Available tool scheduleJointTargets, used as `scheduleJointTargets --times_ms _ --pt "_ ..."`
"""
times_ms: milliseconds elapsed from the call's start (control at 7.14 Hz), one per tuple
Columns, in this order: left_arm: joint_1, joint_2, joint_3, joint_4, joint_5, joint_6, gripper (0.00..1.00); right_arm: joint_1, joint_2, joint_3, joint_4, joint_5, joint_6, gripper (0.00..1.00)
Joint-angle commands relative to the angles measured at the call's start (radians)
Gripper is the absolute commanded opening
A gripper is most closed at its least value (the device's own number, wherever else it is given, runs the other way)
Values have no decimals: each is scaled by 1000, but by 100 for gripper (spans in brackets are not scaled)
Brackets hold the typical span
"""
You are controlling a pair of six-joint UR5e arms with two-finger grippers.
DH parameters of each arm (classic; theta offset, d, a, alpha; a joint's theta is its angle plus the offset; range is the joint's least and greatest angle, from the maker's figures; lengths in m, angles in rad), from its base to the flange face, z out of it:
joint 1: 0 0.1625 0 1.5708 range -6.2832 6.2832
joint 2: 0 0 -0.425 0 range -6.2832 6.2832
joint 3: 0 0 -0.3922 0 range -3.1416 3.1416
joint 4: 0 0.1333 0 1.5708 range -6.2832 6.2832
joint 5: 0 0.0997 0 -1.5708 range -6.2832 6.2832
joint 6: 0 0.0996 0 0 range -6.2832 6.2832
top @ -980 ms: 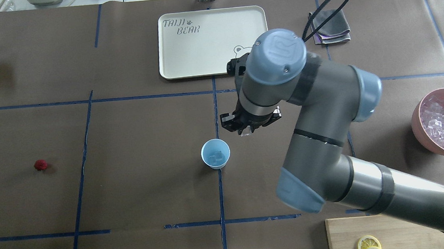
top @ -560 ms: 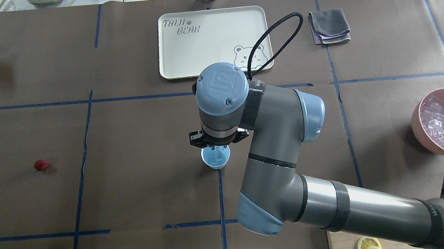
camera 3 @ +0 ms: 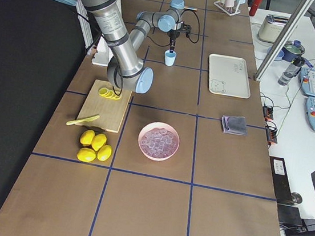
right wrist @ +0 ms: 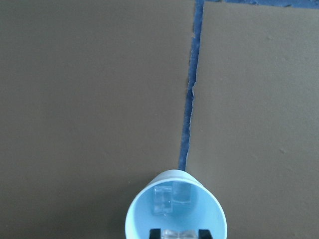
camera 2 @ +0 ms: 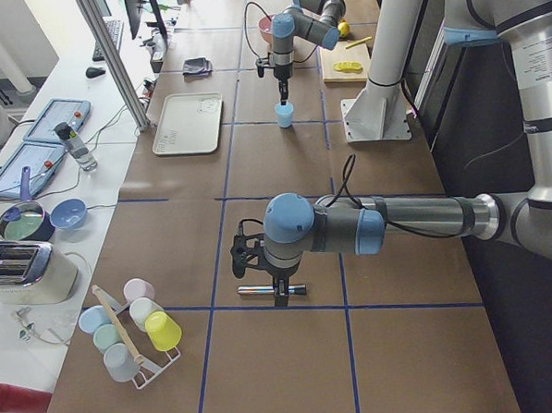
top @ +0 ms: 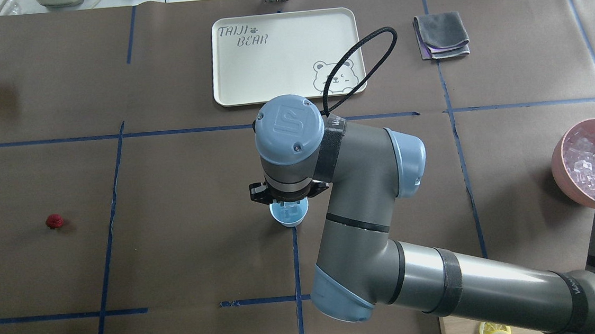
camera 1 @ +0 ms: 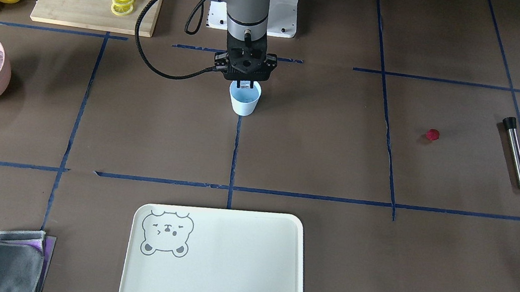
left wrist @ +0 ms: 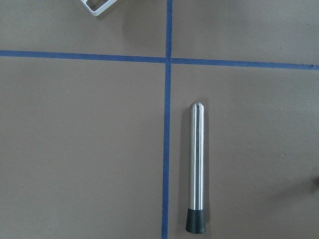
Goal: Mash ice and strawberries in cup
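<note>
Found first, at the far left, a slim steel muddler with a black tip [left wrist: 196, 169], lying flat on the brown paper. Saw it whole in the left wrist view, directly below the camera. Judged the left gripper [camera 2: 279, 294] to hang over it in readiness for the mashing. Could not tell whether released or clenched, having it only in the side view. Next, met a small round dark-red strawberry [top: 54, 221], alone and well apart from the cup, so judged the loading unfinished. In the centre, found the small pale-blue tapered cup [top: 290, 219] under the right gripper [camera 1: 246, 84], held vertical above the mouth, probably for a straight drop. Learned from the right wrist view alone: fingers clenched on one clear ice cube [right wrist: 178, 234] just over the rim, two more cubes [right wrist: 172, 198] on the bottom. At the far right, noted a large pink bowl [top: 560, 159] full of spare ice.
</note>
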Motion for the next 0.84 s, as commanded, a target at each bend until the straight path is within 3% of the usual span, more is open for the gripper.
scheduleJointTargets --times_ms 0,420,700 --pt "1 0 2 0 -1 0 100 -4 2 2 1 0 20 99" --pt "7 -9 -20 -6 2 -84 100 13 2 29 -6 9 24 99" --pt "100 -2 -31 -213 4 -336 100 86 -38 121 -87 44 5 99"
